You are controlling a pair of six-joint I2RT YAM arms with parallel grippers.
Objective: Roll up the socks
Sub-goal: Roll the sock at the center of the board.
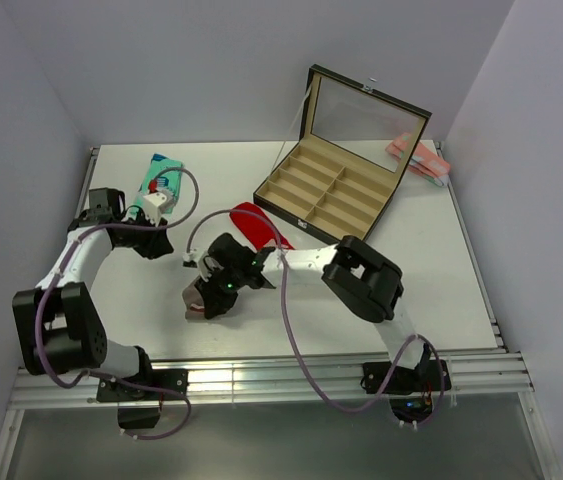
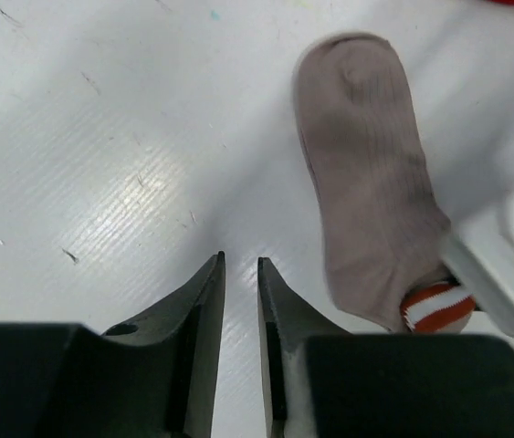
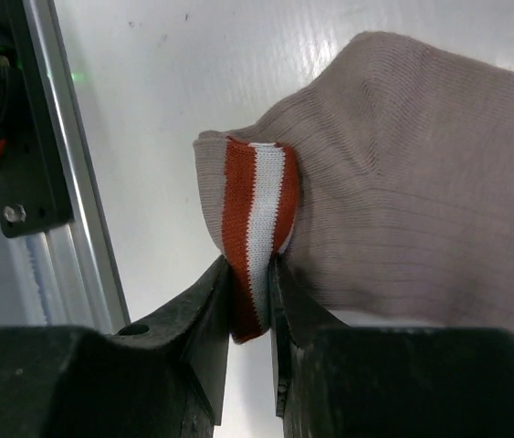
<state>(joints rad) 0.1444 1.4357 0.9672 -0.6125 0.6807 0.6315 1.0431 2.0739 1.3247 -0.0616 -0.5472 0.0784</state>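
One of the socks [image 3: 421, 182] lies flat on the white table, showing a taupe ribbed side and a red-and-white striped cuff [image 3: 257, 228]. My right gripper [image 3: 249, 260] is shut on that cuff, near the table's front edge [image 1: 204, 298]. In the left wrist view the same sock [image 2: 366, 192] stretches away to the right of my left gripper [image 2: 240, 260]. That gripper's jaws stand a narrow gap apart with only bare table between them, left of the sock in the top view [image 1: 161, 243]. A bright red sock [image 1: 254, 224] lies flat behind the right gripper.
A teal sock with white print [image 1: 158, 175] lies at the back left, beside the left arm. A dark box with tan compartments [image 1: 291, 205] stands open at the back centre. A pale pink bundle [image 1: 416, 155] lies at the back right. A metal rail [image 3: 74, 182] runs along the front edge.
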